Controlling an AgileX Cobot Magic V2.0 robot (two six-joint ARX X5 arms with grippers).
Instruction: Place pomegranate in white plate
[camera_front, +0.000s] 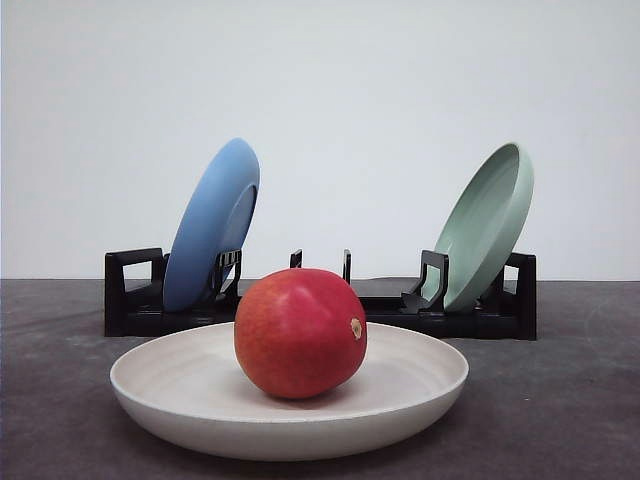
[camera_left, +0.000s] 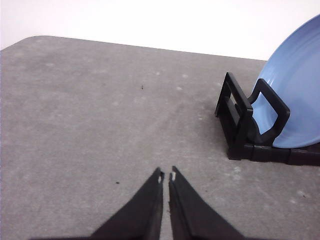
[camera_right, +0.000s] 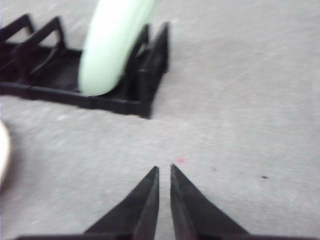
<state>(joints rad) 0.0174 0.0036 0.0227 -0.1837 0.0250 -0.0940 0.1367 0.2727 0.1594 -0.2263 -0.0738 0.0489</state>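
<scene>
Sitting in the middle of the white plate (camera_front: 200, 400), the pomegranate (camera_front: 300, 332) rests on the plate's shallow floor in the front view, its small tan stem spot turned toward 3 o'clock. The plate lies flat on the dark grey table (camera_front: 570, 400) at the near centre. Behind it, toward 12 o'clock, a black rack (camera_front: 470, 318) runs across the table. A blue plate (camera_front: 212, 225) leans on edge in the rack at about 11 o'clock from the fruit, and a pale green plate (camera_front: 490, 225) leans on edge at about 2 o'clock. The rack slots between them stand bare.

From the left wrist view, the left end effector (camera_left: 166, 176) hovers over bare table with its two black fingers drawn together, only a thin slit between the tips, clamped on nothing. At 2 o'clock from the tips sits the end of the black rack with the blue plate standing in it, well apart from the fingers.

From the right wrist view, somewhat blurred, the right end effector (camera_right: 164, 169) also has its fingers together with a narrow gap, holding nothing, above bare table. At 11 o'clock from the tips the pale green plate stands in the rack, and a pale sliver of the white plate's rim shows at 9 o'clock.
</scene>
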